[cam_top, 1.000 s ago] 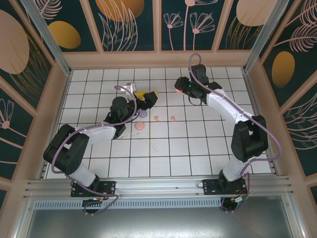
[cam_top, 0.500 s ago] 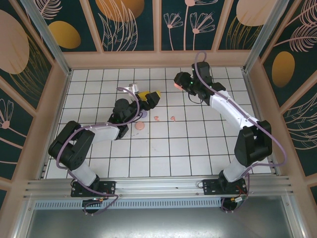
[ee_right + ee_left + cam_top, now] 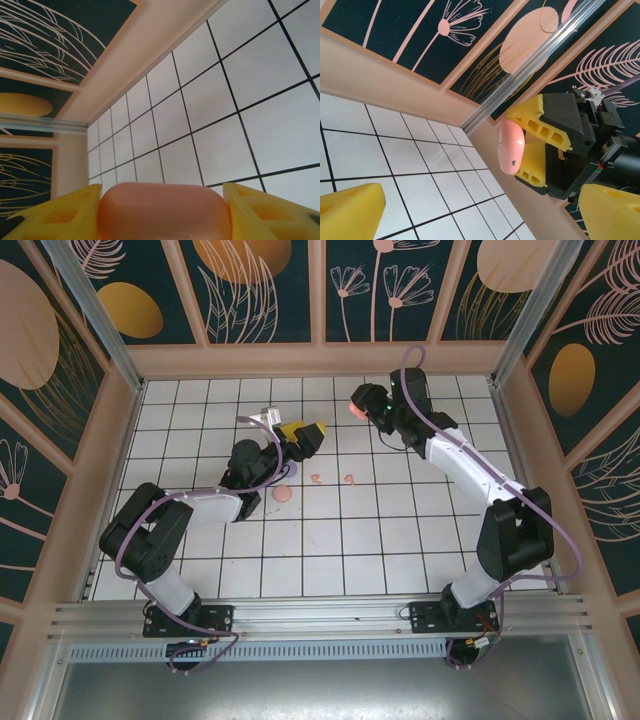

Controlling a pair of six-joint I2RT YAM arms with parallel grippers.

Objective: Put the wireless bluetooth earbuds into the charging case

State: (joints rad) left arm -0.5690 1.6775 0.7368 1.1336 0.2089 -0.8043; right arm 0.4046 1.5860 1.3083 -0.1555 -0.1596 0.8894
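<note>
- Currently the right gripper [image 3: 360,404] is clamped on the charging case [image 3: 165,211], a smooth pink capsule pinched between both yellow fingers and held up off the tiled floor [image 3: 400,530] near the back wall.
- The left gripper [image 3: 303,434] has its fingers spread wide with nothing between them, and it points at the case from close by.
- 2 salmon-pink earbuds [image 3: 316,479] lie loose on the tiles side by side, on the near side of both grippers and apart from the case. A pink disc [image 3: 283,494] sits just to their left.
- Risk 1: the case is rounded and glossy, so I judge it could twist or squirt out of the pinch if the left fingers push on it.
- Risk 2: I cannot tell for sure whether its lid is open. From both wrist views it looks closed, and no bud can go in while it is shut.
- Risk 3: the 2 wrists are near each other, so a careless approach could knock the fingers together.
- Risk 4: the buds are tiny against such wide fingers. A descent that is slightly off could flick one away across the tiles, or close on the disc by mistake.
</note>
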